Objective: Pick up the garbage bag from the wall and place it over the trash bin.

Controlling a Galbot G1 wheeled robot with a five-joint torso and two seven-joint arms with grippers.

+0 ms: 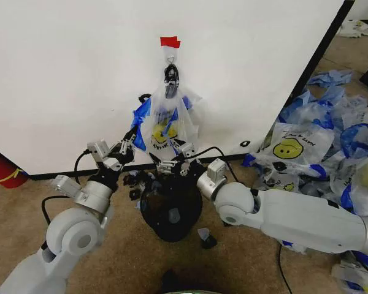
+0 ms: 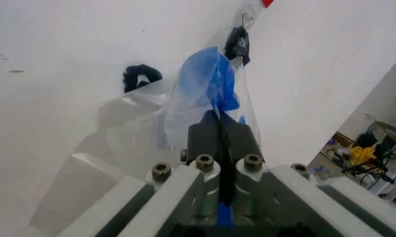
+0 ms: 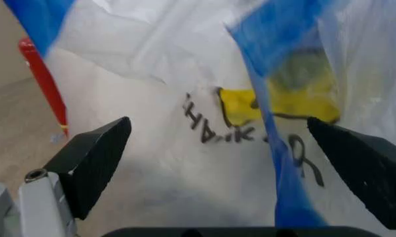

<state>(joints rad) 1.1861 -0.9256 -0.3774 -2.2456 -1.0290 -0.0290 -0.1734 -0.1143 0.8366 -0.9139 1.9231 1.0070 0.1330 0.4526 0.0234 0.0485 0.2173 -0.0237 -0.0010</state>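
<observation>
The garbage bag (image 1: 166,125) hangs from a small hook (image 1: 170,59) under a red tape strip (image 1: 170,41) on the white wall (image 1: 73,73). My left gripper (image 1: 130,139) is at the bag's left side, shut on its blue edge (image 2: 208,89); the dark fingers (image 2: 221,136) pinch the plastic. At the bag's lower end my right gripper (image 1: 175,158) is open; its two fingers (image 3: 96,158) stand wide apart with the bag's smiley print (image 3: 251,118) just beyond them. The black trash bin (image 1: 170,211) stands on the carpet directly below the bag.
A big heap of identical bags (image 1: 331,141) covers the floor to the right, past the wall's black edge (image 1: 313,67). A red object (image 1: 3,171) stands at the wall's left foot. Small black scraps (image 1: 207,239) lie around the bin.
</observation>
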